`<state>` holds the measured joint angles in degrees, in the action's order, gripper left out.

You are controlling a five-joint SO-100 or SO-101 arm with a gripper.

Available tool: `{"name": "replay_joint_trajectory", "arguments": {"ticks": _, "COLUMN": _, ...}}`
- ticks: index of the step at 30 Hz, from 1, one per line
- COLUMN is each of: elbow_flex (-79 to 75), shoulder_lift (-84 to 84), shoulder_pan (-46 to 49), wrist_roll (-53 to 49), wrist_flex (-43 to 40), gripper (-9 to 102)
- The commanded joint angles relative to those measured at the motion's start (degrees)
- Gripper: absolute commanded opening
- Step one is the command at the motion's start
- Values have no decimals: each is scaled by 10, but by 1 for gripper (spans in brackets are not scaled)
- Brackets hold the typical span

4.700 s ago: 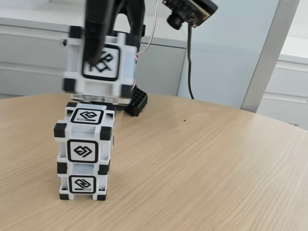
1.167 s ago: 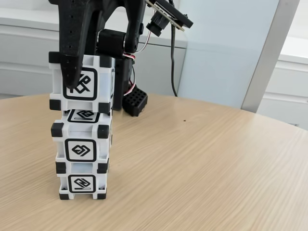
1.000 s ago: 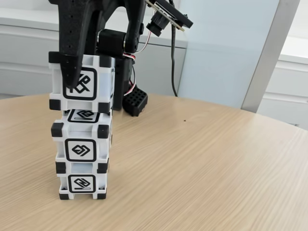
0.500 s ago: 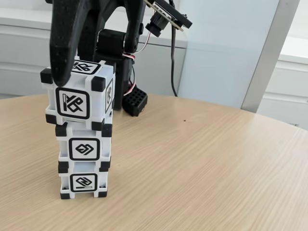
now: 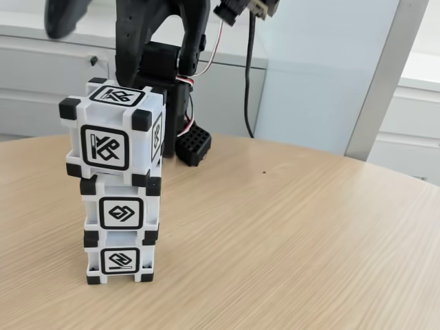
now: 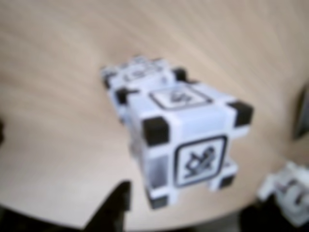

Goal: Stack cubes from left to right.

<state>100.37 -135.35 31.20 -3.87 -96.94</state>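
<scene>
Three white cubes with black corners stand in one stack on the wooden table (image 5: 289, 234) at the left of the fixed view. The top cube (image 5: 113, 134) rests on the middle cube (image 5: 120, 212), turned a little and overhanging to the left; the bottom cube (image 5: 119, 260) is on the table. My gripper (image 5: 96, 41) hangs open above the stack, clear of the top cube, with one fingertip (image 5: 65, 17) at the upper left. In the blurred wrist view the top cube (image 6: 188, 140) is close below, and a dark finger (image 6: 113, 212) sits at the bottom edge.
The arm's black base and a small black block (image 5: 192, 144) stand just behind the stack. A camera on a cable (image 5: 240, 10) hangs at the top. White cabinets and a grey post (image 5: 381, 82) are behind the table. The table's right half is bare wood.
The gripper let go of the top cube, opened and rose. The cube now rests on the stack, turned and shifted slightly left compared with when it was held.
</scene>
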Motion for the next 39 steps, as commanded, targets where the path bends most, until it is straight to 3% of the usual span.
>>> {"name": "replay_joint_trajectory", "arguments": {"ticks": 1, "elbow_flex": -21, "shoulder_lift": -40, "shoulder_pan": -5, "wrist_roll": -3, "wrist_flex": -3, "gripper": 44}}
{"name": "replay_joint_trajectory", "arguments": {"ticks": 5, "elbow_flex": -20, "shoulder_lift": -105, "shoulder_pan": -13, "wrist_roll": -15, "wrist_flex": -3, "gripper": 42}}
{"name": "replay_joint_trajectory", "arguments": {"ticks": 16, "elbow_flex": -19, "shoulder_lift": -191, "shoulder_pan": -201, "wrist_roll": -64, "wrist_flex": -37, "gripper": 0}}
{"name": "replay_joint_trajectory", "arguments": {"ticks": 26, "elbow_flex": -4, "shoulder_lift": -193, "shoulder_pan": -345, "wrist_roll": -94, "wrist_flex": -33, "gripper": 0}}
{"name": "replay_joint_trajectory", "arguments": {"ticks": 31, "elbow_flex": 76, "shoulder_lift": -258, "shoulder_pan": -354, "wrist_roll": -113, "wrist_flex": -29, "gripper": 0}}
{"name": "replay_joint_trajectory", "arguments": {"ticks": 39, "elbow_flex": 262, "shoulder_lift": -392, "shoulder_pan": -354, "wrist_roll": -113, "wrist_flex": 54, "gripper": 0}}
